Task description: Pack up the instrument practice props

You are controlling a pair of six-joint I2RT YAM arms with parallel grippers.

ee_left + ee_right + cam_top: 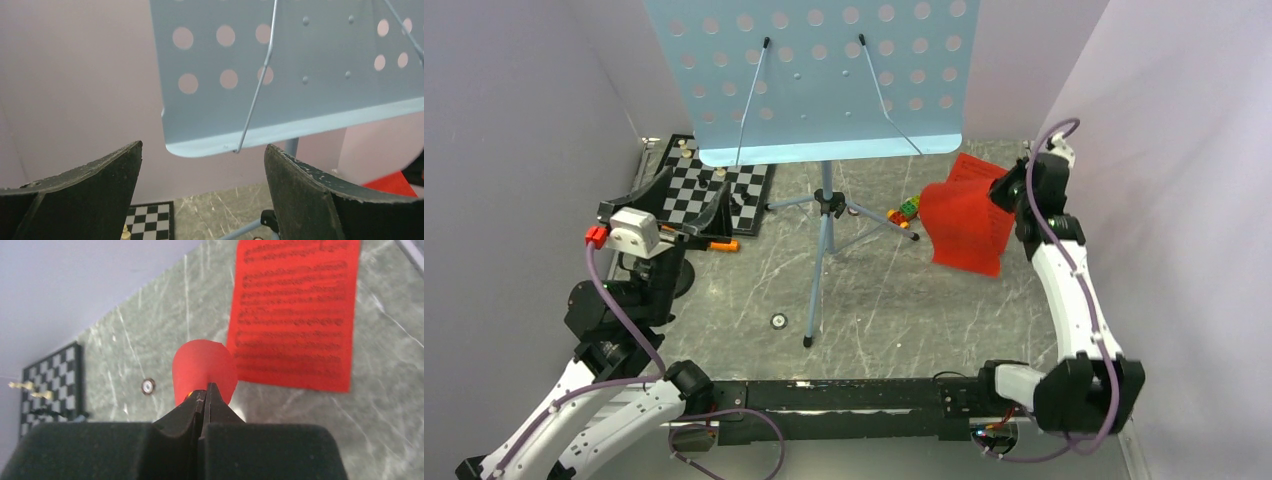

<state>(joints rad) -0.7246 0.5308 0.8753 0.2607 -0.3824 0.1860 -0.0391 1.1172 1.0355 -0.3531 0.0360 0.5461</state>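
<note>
The tall light-blue perforated music stand (824, 80) stands mid-table on tripod legs; its desk fills the top of the left wrist view (300, 75). My left gripper (692, 197) is open and empty, held up near the stand's lower left corner (202, 150). My right gripper (1006, 190) is shut on a red sheet-music page (964, 225) that droops from it over the table and shows curled in the right wrist view (205, 365). A second red page (292, 315) lies flat on the table. An orange end of the microphone (725, 245) shows under the left gripper; the rest is hidden.
A black-and-white chessboard (754, 185) with pieces lies at the back left, behind the left gripper. A small colourful toy car (906, 210) sits between a tripod leg and the red page. A small round washer (778, 321) lies on the grey marbled table. Walls close in left, right and back.
</note>
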